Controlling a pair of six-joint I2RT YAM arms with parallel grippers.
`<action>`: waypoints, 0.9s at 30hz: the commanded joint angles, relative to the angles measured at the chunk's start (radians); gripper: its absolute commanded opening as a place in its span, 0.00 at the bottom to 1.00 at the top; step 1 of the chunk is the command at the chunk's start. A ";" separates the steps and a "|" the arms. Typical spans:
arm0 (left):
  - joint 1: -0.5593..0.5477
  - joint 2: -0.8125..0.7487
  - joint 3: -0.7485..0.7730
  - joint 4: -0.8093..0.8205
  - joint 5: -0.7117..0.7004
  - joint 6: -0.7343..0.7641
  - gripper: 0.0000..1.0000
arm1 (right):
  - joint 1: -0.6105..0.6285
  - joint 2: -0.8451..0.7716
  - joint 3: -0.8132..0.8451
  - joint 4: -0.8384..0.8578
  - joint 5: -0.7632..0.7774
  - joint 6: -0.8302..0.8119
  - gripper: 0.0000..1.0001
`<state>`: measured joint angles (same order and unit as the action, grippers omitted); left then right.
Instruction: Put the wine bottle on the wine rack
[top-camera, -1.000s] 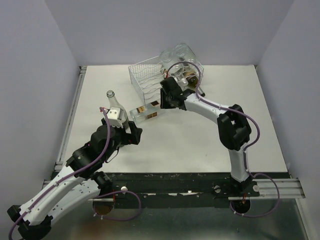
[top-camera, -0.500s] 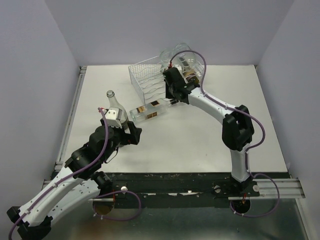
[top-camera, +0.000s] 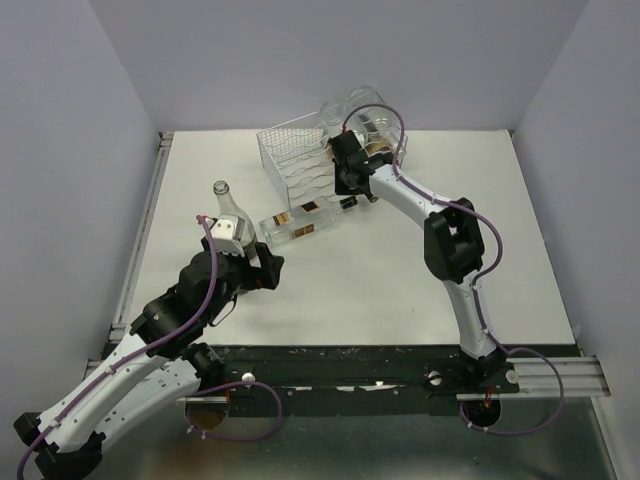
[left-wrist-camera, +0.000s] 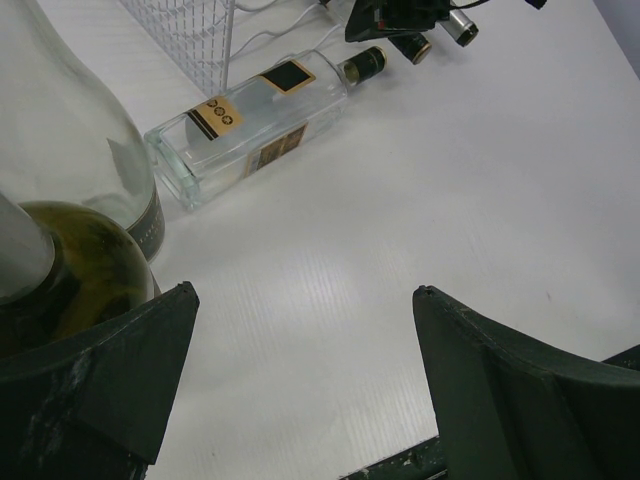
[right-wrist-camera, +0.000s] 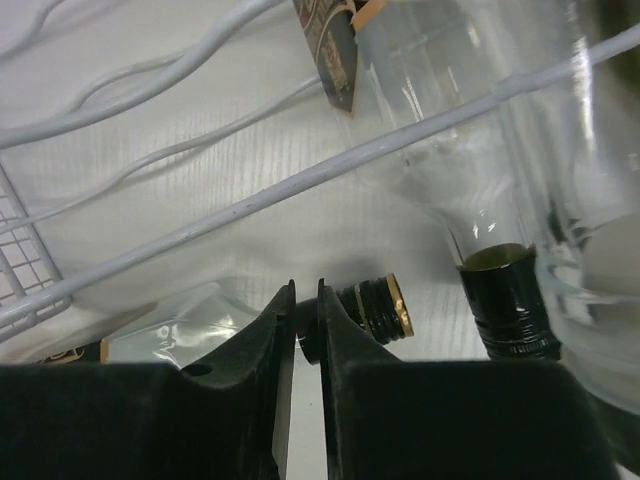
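My right gripper (right-wrist-camera: 305, 300) is pinched nearly together on nothing. The wine bottle (top-camera: 297, 224) lies on the table (top-camera: 400, 260) just in front of the wine rack (top-camera: 295, 158), its cap (right-wrist-camera: 378, 308) beside my tips. If I push now, I reckon it rolls away or I snag the rack. Left gripper (left-wrist-camera: 302, 291) is spread wide. Versus a second ago: right jaws narrower, bottle unmoved.

The top camera looked down from above the flat white table (top-camera: 400, 270); both low, close wrist cameras shared the clear square wine bottle (left-wrist-camera: 250, 130).
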<state>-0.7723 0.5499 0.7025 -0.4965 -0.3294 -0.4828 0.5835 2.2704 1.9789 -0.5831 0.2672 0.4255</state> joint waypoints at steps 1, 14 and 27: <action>0.001 0.001 -0.006 0.004 0.003 -0.007 0.99 | 0.007 0.032 0.021 -0.043 -0.069 -0.005 0.23; 0.002 0.031 0.002 0.001 0.020 -0.017 0.99 | 0.007 0.055 -0.008 -0.129 -0.164 -0.042 0.32; 0.002 0.099 -0.020 0.044 0.062 -0.037 0.99 | 0.025 -0.239 -0.443 0.009 -0.298 -0.082 0.33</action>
<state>-0.7723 0.6262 0.6975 -0.4866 -0.3016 -0.5026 0.5911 2.1376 1.6325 -0.6178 0.0452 0.3649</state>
